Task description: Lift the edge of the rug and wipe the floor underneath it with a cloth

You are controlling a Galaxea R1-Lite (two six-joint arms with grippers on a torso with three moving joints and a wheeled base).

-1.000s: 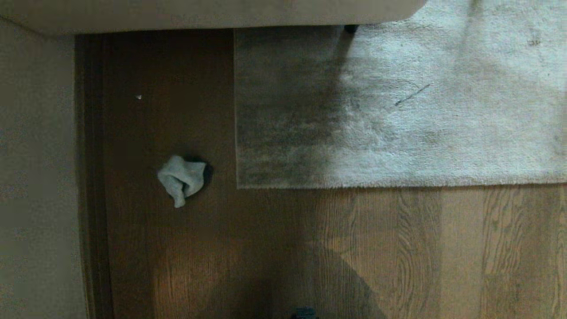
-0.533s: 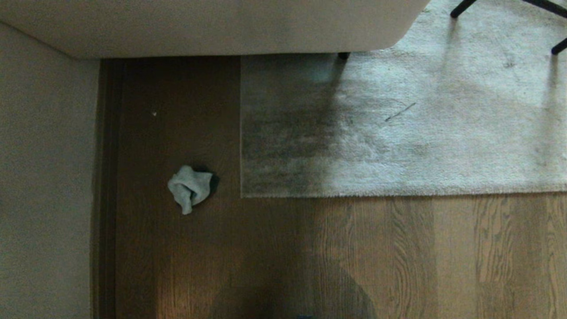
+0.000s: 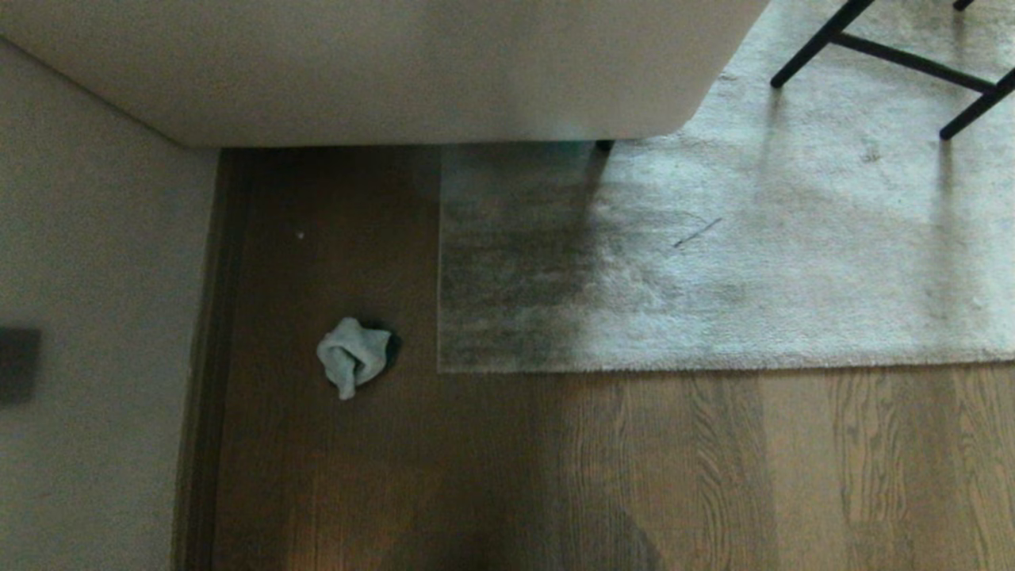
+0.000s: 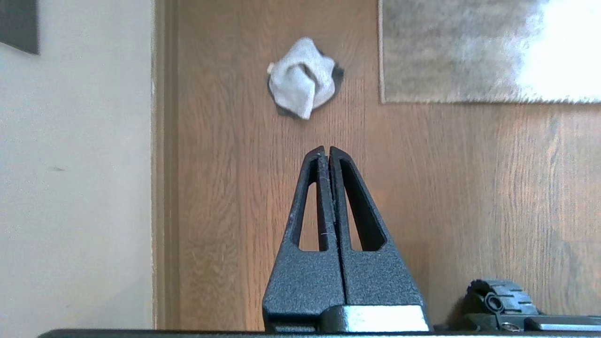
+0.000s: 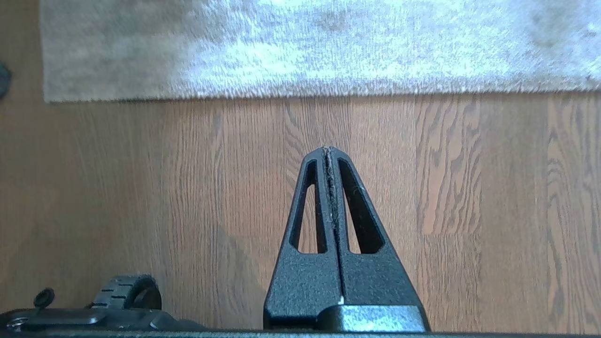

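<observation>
**Start state: cloth on floor, rug flat, both arms idle**

Wood-plank floor (image 3: pixel 714 476) beside a pale wall (image 3: pixel 87 277); sofa base (image 3: pixel 396 71) at the far side, black chair legs (image 3: pixel 880 59) standing on the rug.

- Left gripper (image 4: pixel 326 149): fingers pressed together, holding nothing. Cloth (image 4: pixel 300 77) crumpled on the floor straight ahead of the tips, apart from them.
- Right gripper (image 5: pixel 330 149): fingers pressed together, empty. Rug edge (image 5: pixel 300 96) runs crosswise ahead of the tips, lying flat.
- Rug corner lies just beside the cloth, not touching.

Judgement: left arm is nearer the cloth, right arm nearer the rug edge. Nothing lifted or wiped yet.
</observation>
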